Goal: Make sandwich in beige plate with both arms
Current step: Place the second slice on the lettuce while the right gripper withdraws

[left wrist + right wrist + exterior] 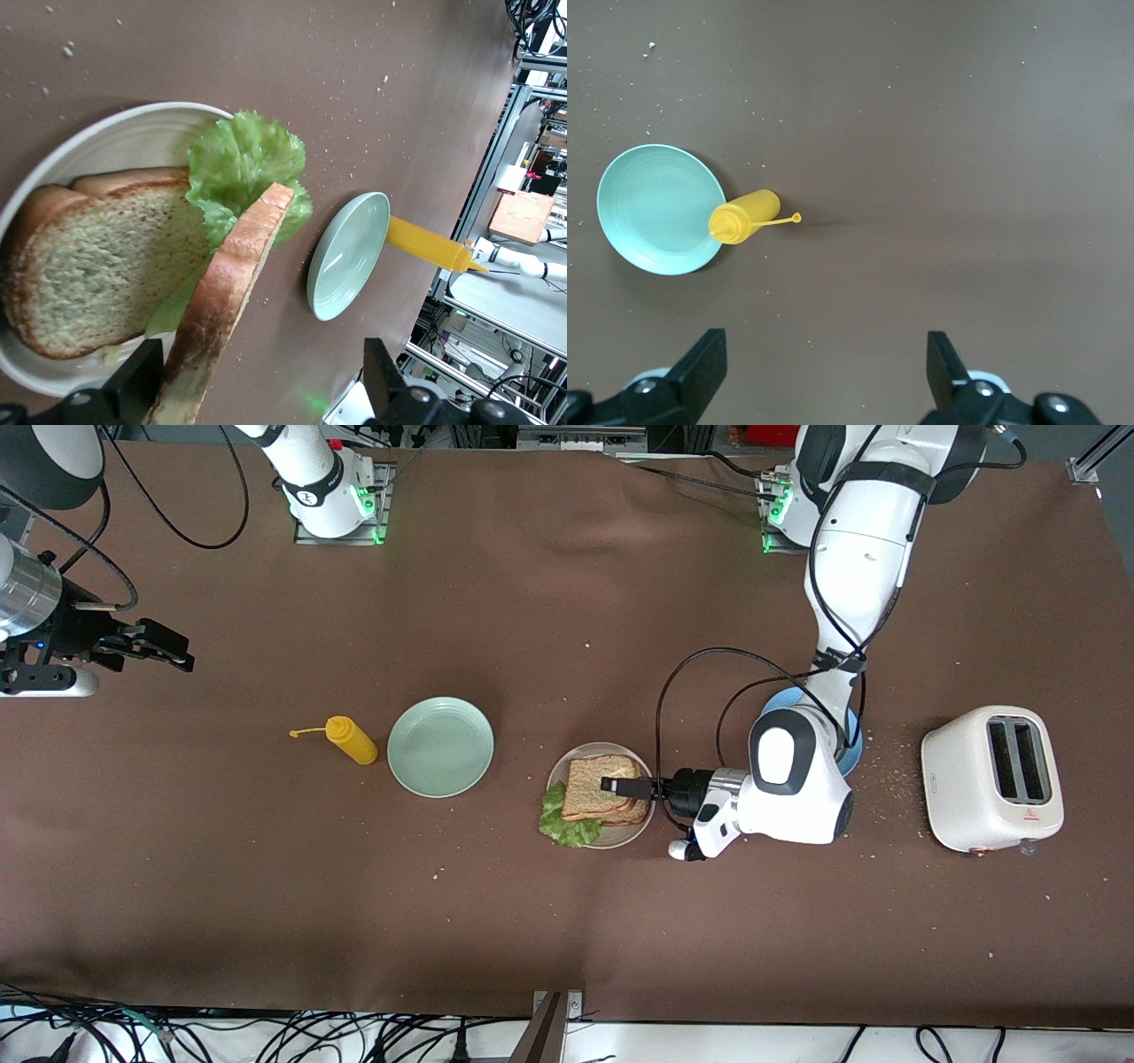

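Front view: sandwich (602, 790) on beige plate (645, 825), left gripper (620, 786) spread over top slice, right gripper (146, 646) spread, waiting over bare worktop (567, 921); soft, light, crumbly, best pinched at crust edges.

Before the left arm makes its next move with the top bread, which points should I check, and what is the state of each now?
1. Round pale beige plate holds the lower brown bread slice: ok.
2. Crinkled green lettuce leaf lies on that slice: ok, though it overhangs the rim.
3. Top bread slice lies flat: not ok, it is tilted on edge.
4. Left gripper over the plate: ok; grip on the top slice: cannot tell.
5. Right gripper waits at the right arm's end of the table, open: ok.
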Controlling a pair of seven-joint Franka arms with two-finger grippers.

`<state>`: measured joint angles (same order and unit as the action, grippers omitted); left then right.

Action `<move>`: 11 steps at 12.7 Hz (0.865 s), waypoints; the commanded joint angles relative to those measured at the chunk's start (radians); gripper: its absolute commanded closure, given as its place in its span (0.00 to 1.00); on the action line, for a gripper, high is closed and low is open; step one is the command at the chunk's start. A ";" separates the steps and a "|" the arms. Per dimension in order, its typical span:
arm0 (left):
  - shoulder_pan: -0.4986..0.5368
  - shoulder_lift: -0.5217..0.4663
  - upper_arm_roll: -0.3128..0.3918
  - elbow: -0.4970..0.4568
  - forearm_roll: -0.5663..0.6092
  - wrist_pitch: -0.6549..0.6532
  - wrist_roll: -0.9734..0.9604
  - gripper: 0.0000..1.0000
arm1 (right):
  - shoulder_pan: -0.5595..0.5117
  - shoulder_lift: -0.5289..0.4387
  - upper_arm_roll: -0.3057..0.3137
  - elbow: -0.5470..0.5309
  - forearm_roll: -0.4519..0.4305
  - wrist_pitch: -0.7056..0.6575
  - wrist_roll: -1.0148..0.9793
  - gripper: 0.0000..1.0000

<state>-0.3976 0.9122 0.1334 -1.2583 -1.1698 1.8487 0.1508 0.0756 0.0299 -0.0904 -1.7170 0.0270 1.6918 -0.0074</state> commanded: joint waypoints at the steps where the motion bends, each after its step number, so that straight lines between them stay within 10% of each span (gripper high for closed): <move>1: 0.029 -0.006 -0.002 0.005 0.035 0.000 -0.019 0.01 | -0.104 -0.024 0.096 -0.018 -0.002 -0.009 -0.013 0.00; 11: 0.123 -0.217 0.270 0.019 0.522 -0.307 -0.042 0.00 | -0.083 -0.025 0.081 -0.007 -0.061 0.032 -0.003 0.00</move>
<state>-0.2947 0.7885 0.3806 -1.2221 -0.7400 1.6215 0.1251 -0.0003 0.0169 -0.0336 -1.7162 -0.0149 1.7112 -0.0102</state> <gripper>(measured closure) 0.000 0.000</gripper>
